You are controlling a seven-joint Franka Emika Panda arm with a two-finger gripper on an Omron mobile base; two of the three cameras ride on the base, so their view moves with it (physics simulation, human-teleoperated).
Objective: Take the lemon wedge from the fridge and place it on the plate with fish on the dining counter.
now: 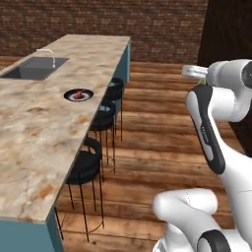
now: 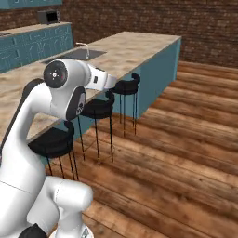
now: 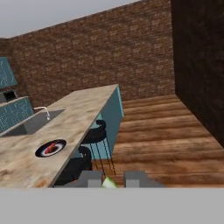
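In the hand view, my gripper is shut on the lemon wedge, a small yellow-green piece pinched between the two dark fingertips. The plate with fish sits on the dining counter, a little nearer than the sink. The hand view shows that plate ahead and to the left, with the reddish fish on it. My hand hangs over the wooden floor, well to the right of the counter and stools. The fridge is out of view.
An inset grey sink with a tap lies in the counter's far part. Black stools line the counter's floor side. A dark wall stands to the right, a brick wall behind. Teal wall cabinets are far left.
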